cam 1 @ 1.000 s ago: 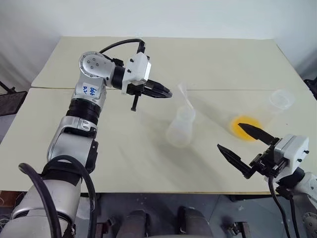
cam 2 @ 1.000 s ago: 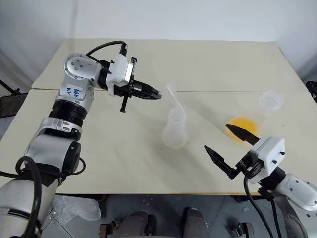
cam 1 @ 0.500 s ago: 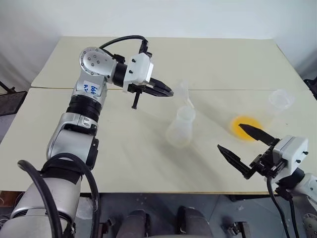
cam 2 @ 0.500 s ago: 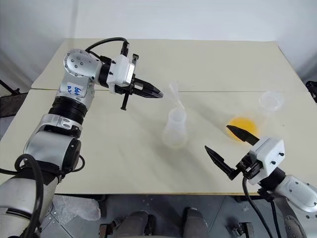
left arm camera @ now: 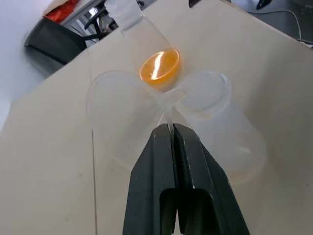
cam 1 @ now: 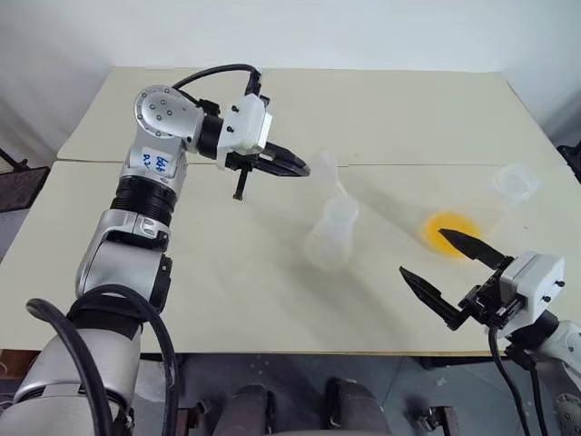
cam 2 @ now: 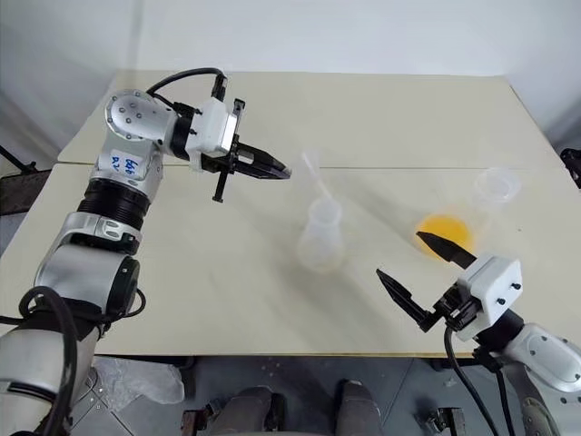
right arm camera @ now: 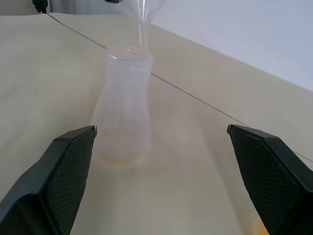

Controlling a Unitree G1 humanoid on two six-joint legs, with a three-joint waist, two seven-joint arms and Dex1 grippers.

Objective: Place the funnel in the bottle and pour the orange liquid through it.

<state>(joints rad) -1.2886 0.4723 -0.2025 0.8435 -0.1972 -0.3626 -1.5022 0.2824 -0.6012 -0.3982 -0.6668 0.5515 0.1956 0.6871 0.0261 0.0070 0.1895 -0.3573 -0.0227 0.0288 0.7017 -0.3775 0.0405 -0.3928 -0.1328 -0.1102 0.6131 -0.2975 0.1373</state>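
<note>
right end effector (cam 1: 449, 280) nearest, hovering above the front right of the desk (cam 1: 227, 291), fingers spread wide, grasping nothing; the bottle stands well ahead of it in the right wrist view. Orange liquid (cam 1: 447, 229) just beyond it, a round patch in the bottom of the larger flask (cam 1: 508, 186) standing upright on the desk. Bottle (cam 1: 331, 234) upright mid-desk, left of the liquid. Funnel (left arm camera: 124, 115) tilted above and just behind the bottle's neck, stem reaching down to the rim. Left end effector (cam 1: 295, 167) clenched, pinching the edge of the funnel's cone between its fingertips in the left wrist view
</note>
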